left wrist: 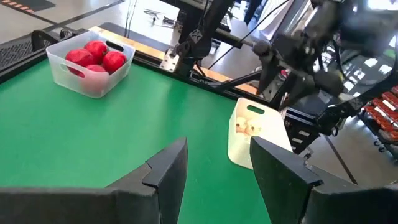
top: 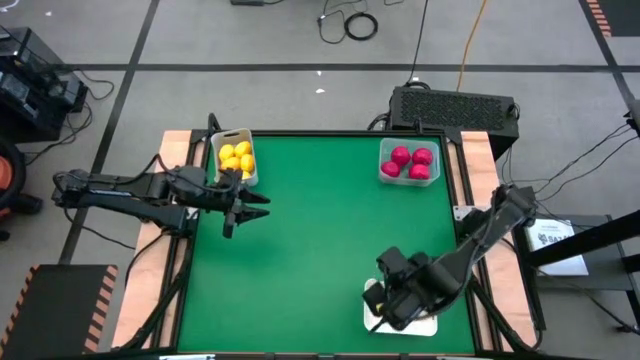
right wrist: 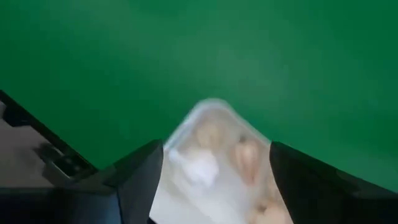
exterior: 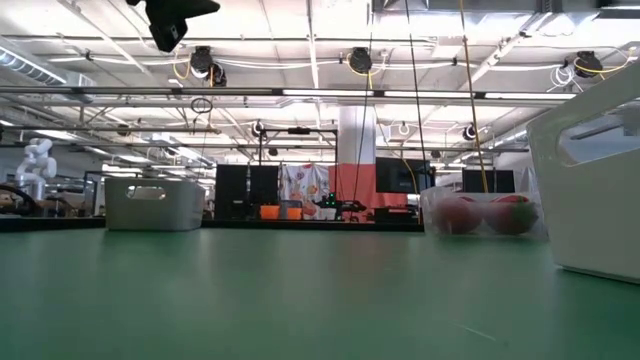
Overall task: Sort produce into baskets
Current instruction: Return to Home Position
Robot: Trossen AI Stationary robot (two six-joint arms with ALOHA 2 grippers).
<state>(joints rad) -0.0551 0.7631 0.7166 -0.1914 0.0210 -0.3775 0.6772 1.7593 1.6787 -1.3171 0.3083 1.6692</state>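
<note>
Several yellow lemons (top: 236, 157) lie in an opaque light grey bin (top: 215, 160) at the far left. Several red round fruits (top: 411, 163) lie in a clear bin (top: 384, 175) at the far right. White garlic bulbs (right wrist: 217, 152) lie in a white tray (top: 428, 324) at the near right. My left gripper (top: 255, 207) hovers open and empty just near of the lemon bin. My right gripper (right wrist: 214, 171) hangs open and empty above the white tray, its fingers either side of the bulbs in its wrist view.
The green mat (top: 320, 240) lies bare between the three containers. Wooden borders and black rails (top: 170, 260) run along the left and right sides. A black box (top: 452, 105) stands behind the far edge. In the left wrist view the right arm (left wrist: 298, 56) stands over the tray (left wrist: 249, 140).
</note>
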